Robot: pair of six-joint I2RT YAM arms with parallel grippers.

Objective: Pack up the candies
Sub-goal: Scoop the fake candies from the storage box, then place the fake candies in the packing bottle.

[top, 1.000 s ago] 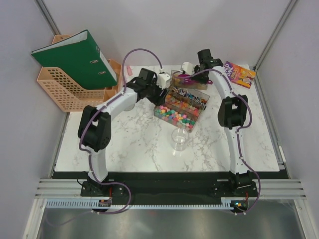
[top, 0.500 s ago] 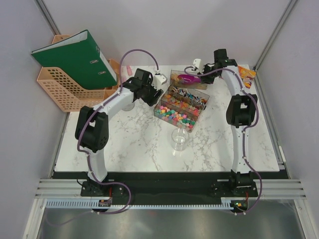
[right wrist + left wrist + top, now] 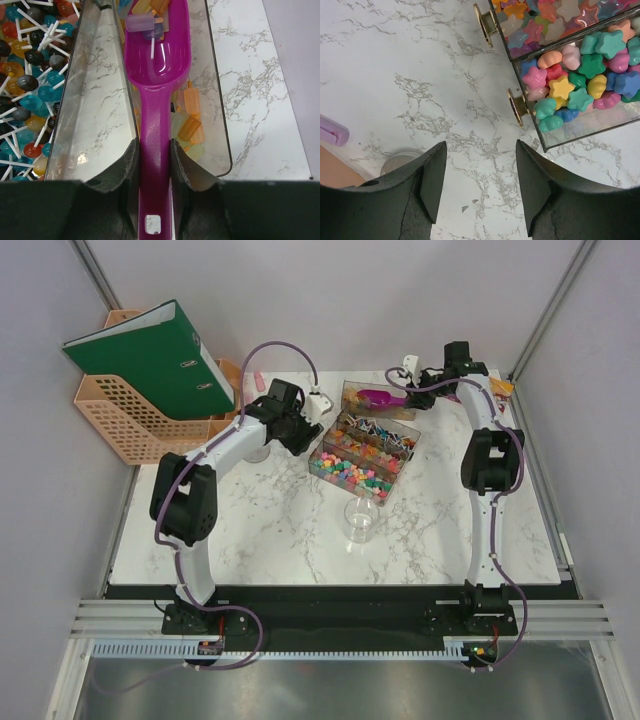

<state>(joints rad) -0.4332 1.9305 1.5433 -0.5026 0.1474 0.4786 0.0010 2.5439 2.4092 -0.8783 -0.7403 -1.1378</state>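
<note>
Here, right end effector (image 3: 154, 150) clamps purple scoop (image 3: 157, 60) holding candies (image 3: 140, 22).

Bright, even overhead light; faint shadows on the white marble-patterned bench (image 3: 280, 530). Reflections streak the clear plastic tray wall (image 3: 85, 125). The left gripper (image 3: 480, 155) looks dark, slightly soft.

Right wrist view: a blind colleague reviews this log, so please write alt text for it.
The right claw is shut on the handle of a purple plastic scoop, whose bowl lies in a clear rectangular tray among orange and yellow candies. A neighbouring compartment at the image's left holds multicoloured lollipops.
</note>
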